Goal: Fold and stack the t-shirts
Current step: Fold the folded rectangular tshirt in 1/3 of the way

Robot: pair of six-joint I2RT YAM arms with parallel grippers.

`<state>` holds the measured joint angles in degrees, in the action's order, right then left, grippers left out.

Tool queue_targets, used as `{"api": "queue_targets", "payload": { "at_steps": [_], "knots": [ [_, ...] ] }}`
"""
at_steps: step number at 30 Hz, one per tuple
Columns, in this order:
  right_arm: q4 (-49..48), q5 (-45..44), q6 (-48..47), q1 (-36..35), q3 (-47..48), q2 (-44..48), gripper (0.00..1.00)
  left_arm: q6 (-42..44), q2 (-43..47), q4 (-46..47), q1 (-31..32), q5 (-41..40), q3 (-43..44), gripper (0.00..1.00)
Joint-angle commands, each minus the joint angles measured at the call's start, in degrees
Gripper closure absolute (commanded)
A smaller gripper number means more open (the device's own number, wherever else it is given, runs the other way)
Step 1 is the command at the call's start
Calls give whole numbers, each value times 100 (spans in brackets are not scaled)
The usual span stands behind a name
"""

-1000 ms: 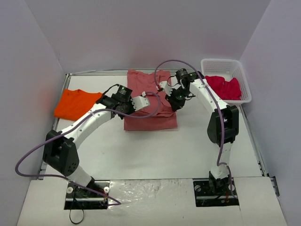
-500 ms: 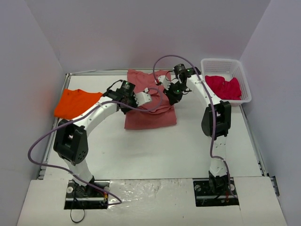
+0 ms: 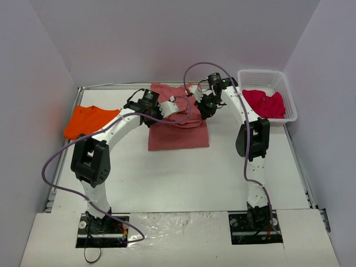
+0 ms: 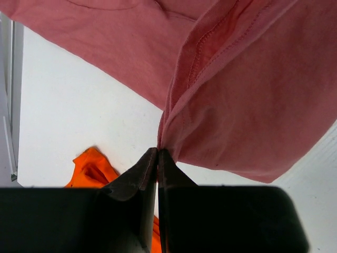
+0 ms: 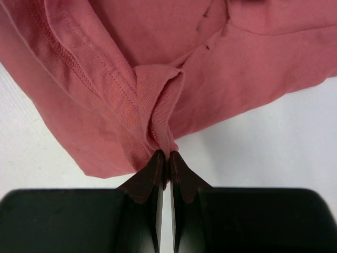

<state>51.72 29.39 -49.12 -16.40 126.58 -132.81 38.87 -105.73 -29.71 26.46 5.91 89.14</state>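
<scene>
brick-red t-shirt: mid-bench toward 12 o'clock; near part flat, far part bunched in folds under both tools
left tool: at the shirt's 11 o'clock side, on the bunched cloth
right tool: at the shirt's 1 o'clock corner, same bunch, near left tool
orange t-shirt: 9 o'clock edge of bench, well apart from the rest
basket: white, 2 o'clock corner
crimson-pink t-shirt: crumpled inside basket
cables: purple, one looping off each arm

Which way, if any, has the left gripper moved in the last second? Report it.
Yes. The left gripper moved toward the far edge of the table, dragging the brick-red t-shirt.
</scene>
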Motion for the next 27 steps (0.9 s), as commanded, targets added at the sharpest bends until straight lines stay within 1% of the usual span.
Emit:
{"api": "queue_targets", "payload": {
  "at_steps": [1,11,27],
  "knots": [
    [233,23,17,41,340,-183,100,50,-70,141,-62,-2,340,98],
    [101,-47,122,76,955,-711,100,41,-439,378,-211,-29,472,97],
    [-435,-267,245,146,1079,-1027,100,33,-1028,493,-334,-38,885,98]
  ]
}}
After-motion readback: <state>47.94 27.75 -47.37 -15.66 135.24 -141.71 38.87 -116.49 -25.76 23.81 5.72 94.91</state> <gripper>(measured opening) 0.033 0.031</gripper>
